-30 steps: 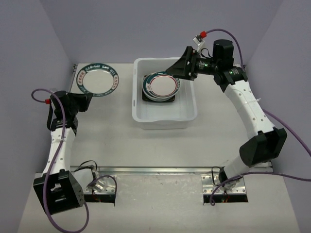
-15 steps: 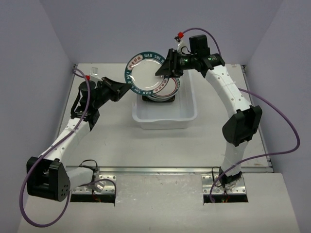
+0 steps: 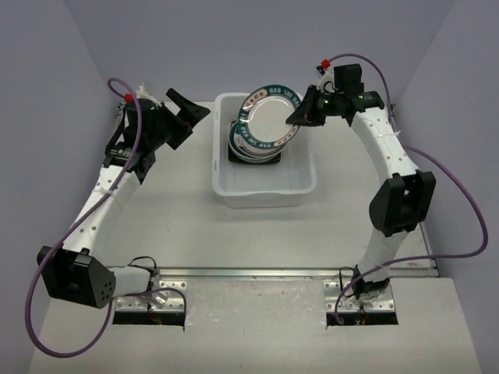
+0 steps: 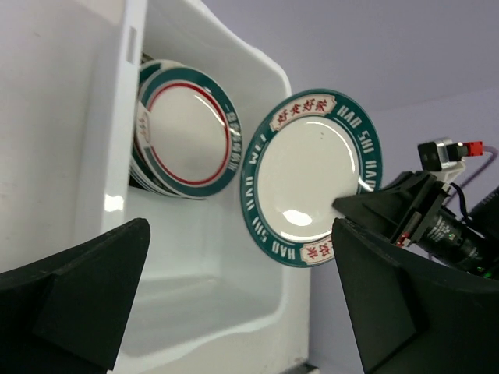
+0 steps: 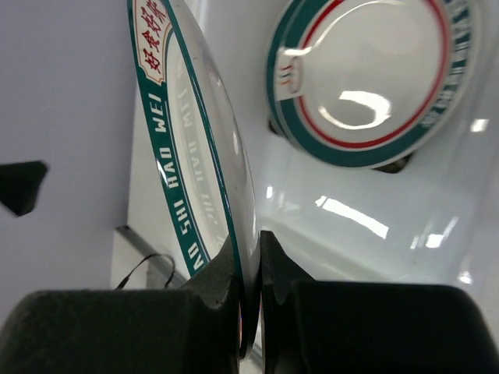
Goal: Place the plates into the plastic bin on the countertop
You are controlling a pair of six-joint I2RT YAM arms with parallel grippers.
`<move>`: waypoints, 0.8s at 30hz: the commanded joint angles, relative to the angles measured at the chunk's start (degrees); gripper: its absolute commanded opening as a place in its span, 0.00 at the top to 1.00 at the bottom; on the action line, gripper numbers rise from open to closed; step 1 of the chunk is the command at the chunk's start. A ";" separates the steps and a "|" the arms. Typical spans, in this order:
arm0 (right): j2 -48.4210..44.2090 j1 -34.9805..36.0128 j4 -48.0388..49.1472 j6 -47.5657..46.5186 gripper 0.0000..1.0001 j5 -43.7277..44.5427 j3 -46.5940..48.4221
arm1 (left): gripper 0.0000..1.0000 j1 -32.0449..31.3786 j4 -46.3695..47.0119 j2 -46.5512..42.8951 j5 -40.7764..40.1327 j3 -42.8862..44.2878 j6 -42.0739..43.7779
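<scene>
A round white plate (image 3: 267,117) with a teal lettered rim hangs tilted over the plastic bin (image 3: 221,167), and my right gripper (image 3: 295,118) is shut on its right rim. The right wrist view shows that plate (image 5: 195,156) edge-on, pinched between the fingers of my right gripper (image 5: 251,245). Below it, a stack of teal-rimmed plates (image 3: 248,145) lies in the bin on a dark square plate. My left gripper (image 3: 191,115) stands open just left of the bin with nothing in it. The left wrist view faces the held plate (image 4: 312,175) and the stack (image 4: 183,128).
The bin stands at the back middle of the off-white countertop (image 3: 171,210). A metal rail (image 3: 257,273) runs along the near edge by both arm bases. Purple walls close in the left, right and back sides.
The plate came off the far-left table in my left gripper and reached the bin. My right gripper shut on its rim, and the left gripper let go, opened and drew back left.
</scene>
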 commanded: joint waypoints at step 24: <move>25.57 5.28 -0.67 -4.95 0.61 13.04 21.03 | 0.00 0.72 -27.32 -7.81 0.63 -3.25 22.95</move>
